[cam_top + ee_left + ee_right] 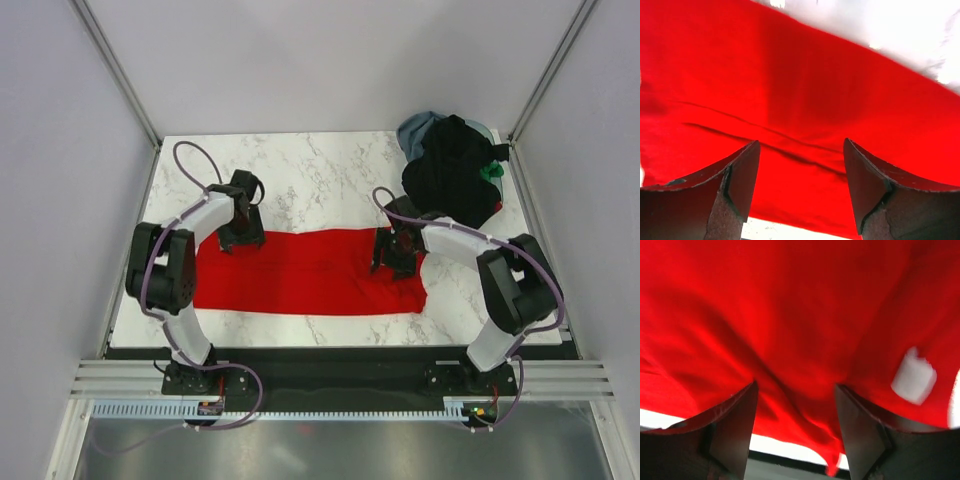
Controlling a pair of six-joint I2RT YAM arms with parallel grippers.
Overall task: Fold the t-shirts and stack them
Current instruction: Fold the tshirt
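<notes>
The red t-shirt (310, 275) lies across the marble table as a long flat band. My left gripper (243, 238) hovers over its far left edge, open. In the left wrist view the left gripper (801, 150) has both dark fingers (740, 175) spread wide over red cloth (800, 90), with nothing between them. My right gripper (397, 258) is over the band's right end, also open. In the right wrist view the right gripper (796, 390) stands wide above rumpled red cloth (790, 315), with a small white neck label (913, 375) to its right.
A heap of other t-shirts sits at the back right corner: black (452, 175) on top, grey-blue (418, 128) behind, a bit of green (490, 172) at the side. The marble table (310, 180) ends at a dark front edge (330, 352). Frame posts stand at the back corners.
</notes>
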